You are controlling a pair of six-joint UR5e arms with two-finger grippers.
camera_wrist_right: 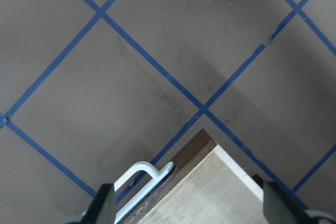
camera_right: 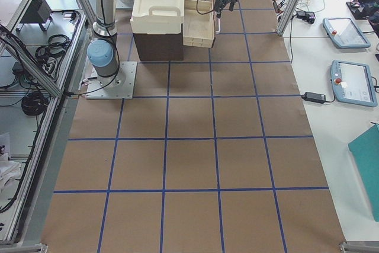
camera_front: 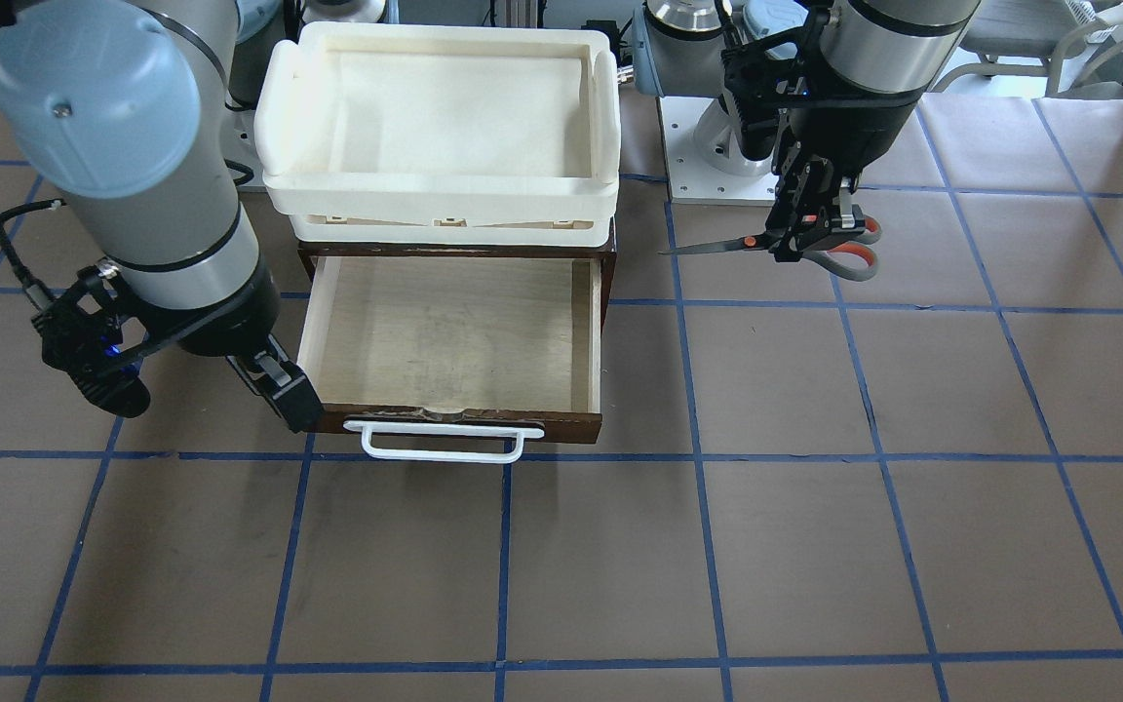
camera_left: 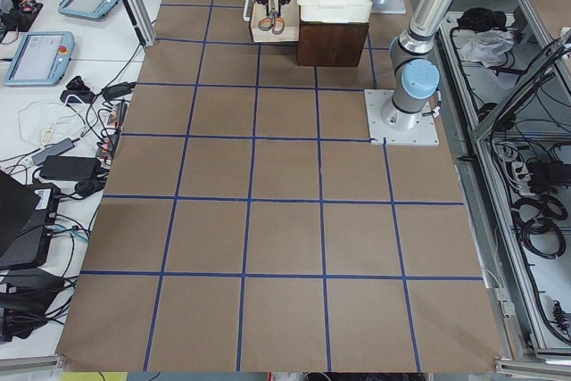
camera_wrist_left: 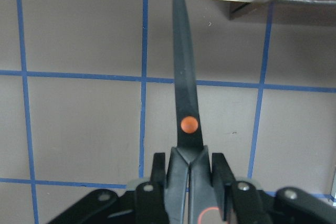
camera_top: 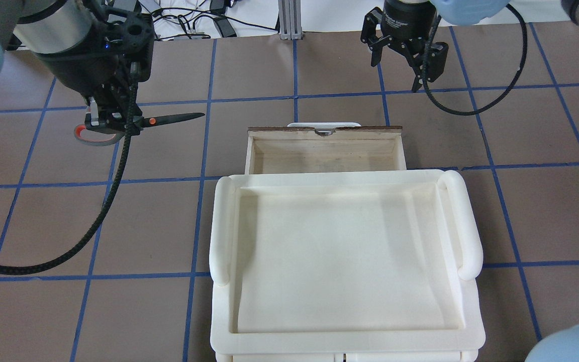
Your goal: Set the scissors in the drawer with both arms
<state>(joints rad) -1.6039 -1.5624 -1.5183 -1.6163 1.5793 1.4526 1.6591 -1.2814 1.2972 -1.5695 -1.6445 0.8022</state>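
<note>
The drawer (camera_front: 454,336) stands pulled open, its pale plywood inside empty, with the white handle (camera_front: 445,441) at its front. It also shows in the overhead view (camera_top: 324,151). My left gripper (camera_front: 808,239) is shut on the scissors (camera_front: 717,246) near their pivot. It holds them level over the table beside the drawer, blades closed and pointing at the drawer's side. The scissors also show in the overhead view (camera_top: 174,118) and the left wrist view (camera_wrist_left: 184,77). My right gripper (camera_top: 400,55) is open and empty just past the drawer's front corner, with the handle's end showing between its fingers (camera_wrist_right: 105,203).
A cream-white plastic tray (camera_top: 345,176) sits on top of the dark cabinet, over the drawer's back part. The brown table (camera_front: 815,546) is marked with a blue tape grid. The left arm's base plate (camera_front: 708,166) is behind the scissors.
</note>
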